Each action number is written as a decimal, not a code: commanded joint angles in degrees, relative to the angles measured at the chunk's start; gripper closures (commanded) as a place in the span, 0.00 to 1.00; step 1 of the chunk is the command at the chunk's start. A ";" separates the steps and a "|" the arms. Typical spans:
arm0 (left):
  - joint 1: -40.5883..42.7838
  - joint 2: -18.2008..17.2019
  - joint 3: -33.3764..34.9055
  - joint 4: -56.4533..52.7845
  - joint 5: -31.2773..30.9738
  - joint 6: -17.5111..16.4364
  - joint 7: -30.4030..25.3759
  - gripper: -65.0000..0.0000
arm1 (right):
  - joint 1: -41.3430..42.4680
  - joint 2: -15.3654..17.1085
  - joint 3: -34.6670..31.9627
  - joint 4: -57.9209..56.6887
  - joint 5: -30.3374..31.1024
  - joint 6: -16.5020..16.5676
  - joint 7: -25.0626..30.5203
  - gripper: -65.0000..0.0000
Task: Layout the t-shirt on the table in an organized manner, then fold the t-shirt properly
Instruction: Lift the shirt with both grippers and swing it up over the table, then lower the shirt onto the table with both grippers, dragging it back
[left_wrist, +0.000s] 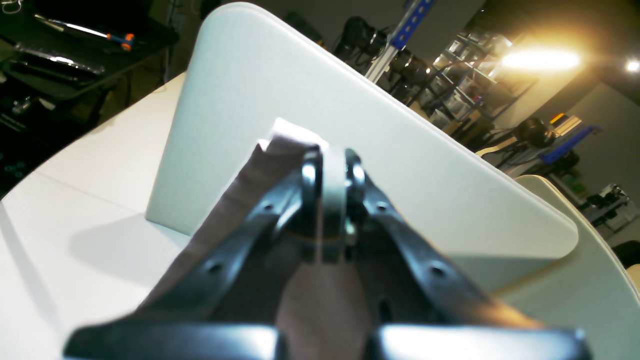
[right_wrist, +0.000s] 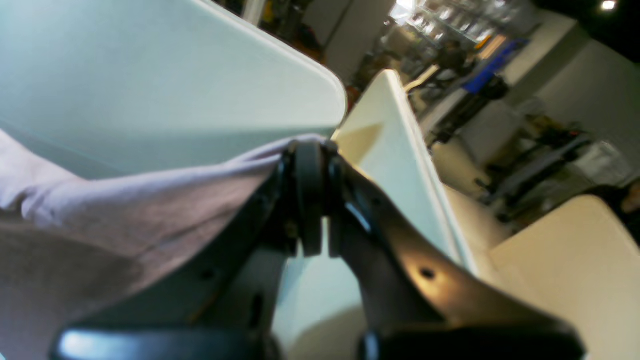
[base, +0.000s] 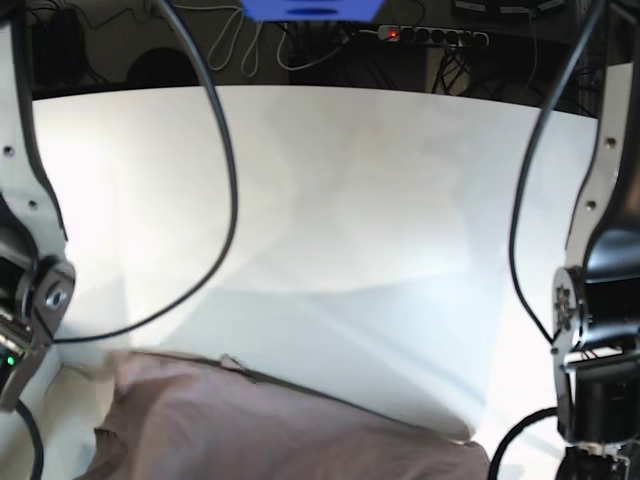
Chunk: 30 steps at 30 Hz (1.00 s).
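The dusty mauve t-shirt (base: 280, 430) hangs stretched along the near edge of the white table (base: 330, 200), its top hem running from low left to low right. In the left wrist view my left gripper (left_wrist: 332, 165) is shut on the t-shirt (left_wrist: 235, 210), with a small pale label (left_wrist: 295, 132) poking past the fingertips. My right gripper (right_wrist: 312, 150) is shut on another edge of the t-shirt (right_wrist: 125, 210), which trails off to the left. The base view shows only the arms at its side edges, not the fingers.
A pale panel with rounded corners (left_wrist: 400, 150) rises beyond the left fingertips and also shows as the panel (right_wrist: 150, 75) in the right wrist view. Black cables (base: 215, 150) hang over the table. A power strip (base: 430, 35) lies behind its far edge. Shelving and clutter fill the background.
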 joint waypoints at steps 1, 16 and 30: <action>-2.55 -0.35 -0.30 1.22 -0.18 -0.42 -1.69 1.00 | 0.50 0.53 -0.02 2.71 0.55 -1.31 1.51 1.00; 34.29 -4.40 -5.05 32.78 -0.36 -0.42 4.81 1.00 | -46.36 -6.41 9.12 39.90 0.72 0.18 1.86 1.00; 72.62 -4.40 -22.02 40.16 -11.26 -0.42 4.73 1.00 | -81.09 -23.90 22.22 43.85 0.81 0.93 12.67 1.00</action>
